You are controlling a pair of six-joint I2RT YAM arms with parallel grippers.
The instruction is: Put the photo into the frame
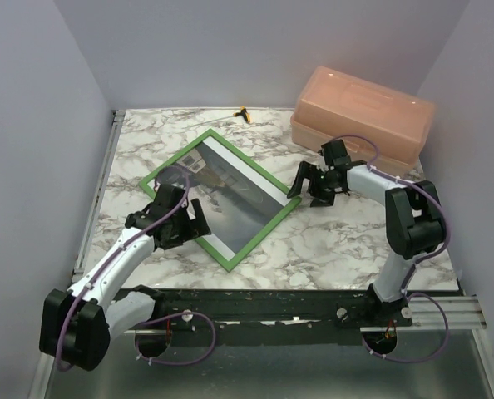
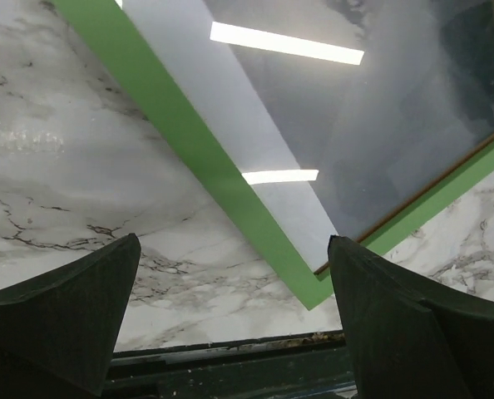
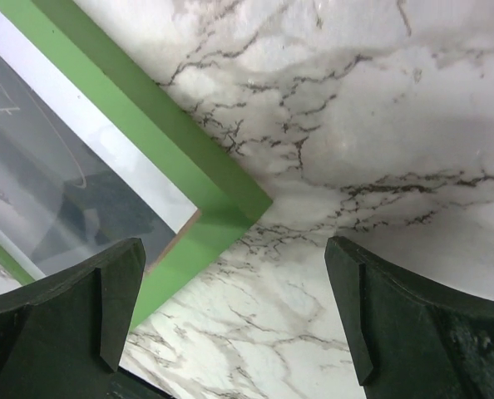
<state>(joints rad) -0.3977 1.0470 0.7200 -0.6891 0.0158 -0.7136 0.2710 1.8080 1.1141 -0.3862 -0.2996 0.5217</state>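
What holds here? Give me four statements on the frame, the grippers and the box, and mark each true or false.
1. The frame lies flat on the table, green face up. True.
2. The left gripper and the right gripper are both shut. False: both are open and hold nothing.
3. The box stands at the table's far right corner. True.
4. The frame leans against the box. False: the two are apart, with bare table between them.
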